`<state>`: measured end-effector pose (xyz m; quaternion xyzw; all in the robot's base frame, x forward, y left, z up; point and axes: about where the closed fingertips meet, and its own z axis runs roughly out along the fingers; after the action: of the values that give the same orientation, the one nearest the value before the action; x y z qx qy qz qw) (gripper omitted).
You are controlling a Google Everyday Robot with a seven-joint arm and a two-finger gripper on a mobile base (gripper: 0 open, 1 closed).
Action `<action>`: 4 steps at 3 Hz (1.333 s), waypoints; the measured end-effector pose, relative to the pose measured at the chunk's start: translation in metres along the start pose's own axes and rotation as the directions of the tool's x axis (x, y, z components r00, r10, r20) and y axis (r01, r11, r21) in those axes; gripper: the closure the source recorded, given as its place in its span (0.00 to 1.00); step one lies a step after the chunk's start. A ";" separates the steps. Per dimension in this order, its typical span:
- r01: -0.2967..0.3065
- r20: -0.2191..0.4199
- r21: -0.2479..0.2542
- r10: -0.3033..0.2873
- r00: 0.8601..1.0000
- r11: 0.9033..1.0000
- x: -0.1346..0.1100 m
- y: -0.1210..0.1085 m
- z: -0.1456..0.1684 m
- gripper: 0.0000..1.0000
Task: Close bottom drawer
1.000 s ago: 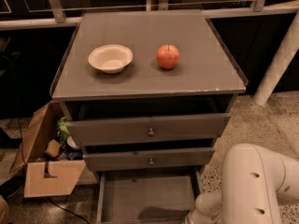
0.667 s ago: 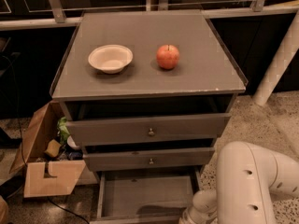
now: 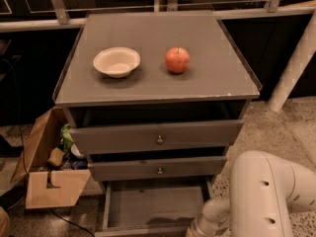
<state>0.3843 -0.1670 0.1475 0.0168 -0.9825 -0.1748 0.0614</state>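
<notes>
One gripper (image 3: 196, 230), mostly cut off at frame bottom, beside pulled-out bottom drawer (image 3: 153, 206) front-right corner; grip state unreadable.

You see the grey cabinet top (image 3: 207, 78) carrying a white bowl (image 3: 117, 61) at left and a red apple (image 3: 177, 59) near centre, apart. The speckled floor (image 3: 276, 127) bears a cardboard box (image 3: 47, 181) left of the cabinet. The gripper (image 3: 198, 228) sits low at the bottom edge.
</notes>
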 end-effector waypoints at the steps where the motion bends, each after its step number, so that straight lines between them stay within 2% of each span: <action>1: -0.001 0.034 -0.015 0.001 0.999 1.000 -0.013 0.008 -0.009 1.00; 2: 0.000 0.085 -0.034 0.003 0.996 0.999 -0.033 0.020 -0.022 1.00; 3: 0.000 0.085 -0.034 0.003 0.996 0.999 -0.033 0.020 -0.022 1.00; 4: -0.022 0.054 -0.058 0.025 0.998 0.998 -0.029 0.021 -0.011 1.00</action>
<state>0.4143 -0.1494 0.1616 -0.0011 -0.9786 -0.2026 0.0370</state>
